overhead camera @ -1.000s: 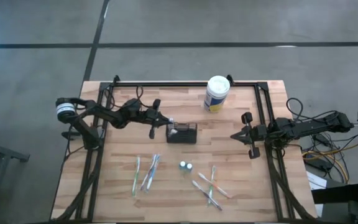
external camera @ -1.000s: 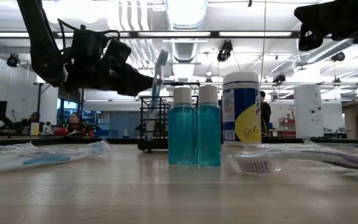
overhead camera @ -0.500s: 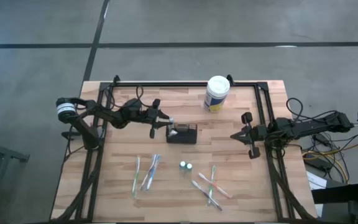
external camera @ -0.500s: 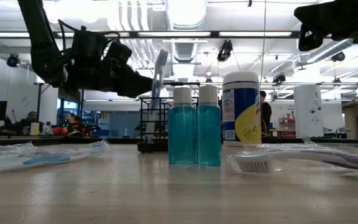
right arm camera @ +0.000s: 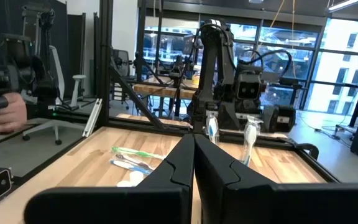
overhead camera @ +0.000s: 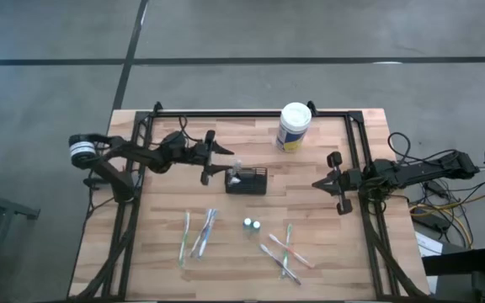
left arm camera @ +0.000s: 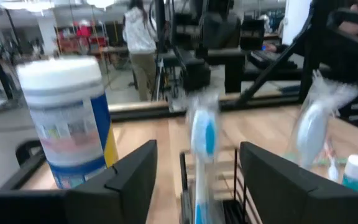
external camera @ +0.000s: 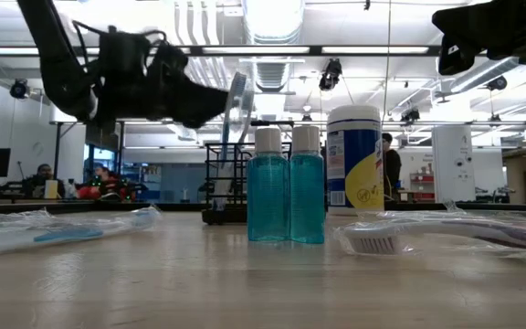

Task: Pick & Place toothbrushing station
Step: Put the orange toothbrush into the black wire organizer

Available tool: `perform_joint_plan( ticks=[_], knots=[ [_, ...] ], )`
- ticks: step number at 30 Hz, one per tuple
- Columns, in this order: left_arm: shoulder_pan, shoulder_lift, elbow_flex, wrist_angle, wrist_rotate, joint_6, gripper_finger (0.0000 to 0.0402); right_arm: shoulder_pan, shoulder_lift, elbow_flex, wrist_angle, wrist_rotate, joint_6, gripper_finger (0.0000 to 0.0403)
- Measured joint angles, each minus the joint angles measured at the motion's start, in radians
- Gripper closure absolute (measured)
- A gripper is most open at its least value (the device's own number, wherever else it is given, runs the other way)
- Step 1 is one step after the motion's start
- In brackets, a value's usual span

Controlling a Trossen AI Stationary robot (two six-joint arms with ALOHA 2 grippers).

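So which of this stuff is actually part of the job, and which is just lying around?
Part of the job:
- black mesh caddy
- toothbrush standing in it
- left gripper, open beside the caddy
- loose toothbrushes
- two small blue bottles

Lying about:
- white canister
- right gripper, shut, parked at the table's right edge

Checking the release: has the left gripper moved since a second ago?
Yes. In the high view the left gripper has opened and backed slightly away from the caddy, leaving a toothbrush standing in it.
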Motion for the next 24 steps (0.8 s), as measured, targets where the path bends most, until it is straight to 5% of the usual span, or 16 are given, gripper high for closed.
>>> perform_joint_plan(
  ticks=[8,13,18,22,24],
  knots=[
    [0.000,-0.386,-0.016,-0.157,-0.020,-0.069,0.0167,0.000,0.000,0.000,-0.001,0.000,0.010,0.0394],
    [-0.006,-0.797,0.070,-0.718,-0.108,0.007,0.0199,0.000,0.000,0.000,-0.008,0.000,0.028,0.0394],
    [-0.016,-1.014,0.233,-1.286,-0.279,0.151,0.0277,0.000,0.000,0.000,-0.008,0.001,0.028,0.0394],
    [-0.017,-1.075,0.267,-1.359,-0.291,0.184,0.0376,0.000,0.000,0.000,-0.006,0.008,0.028,0.0394],
    [-0.015,-1.084,0.250,-1.388,-0.293,0.210,0.0391,0.000,0.000,0.000,-0.001,0.009,0.035,0.0394]
  ],
)
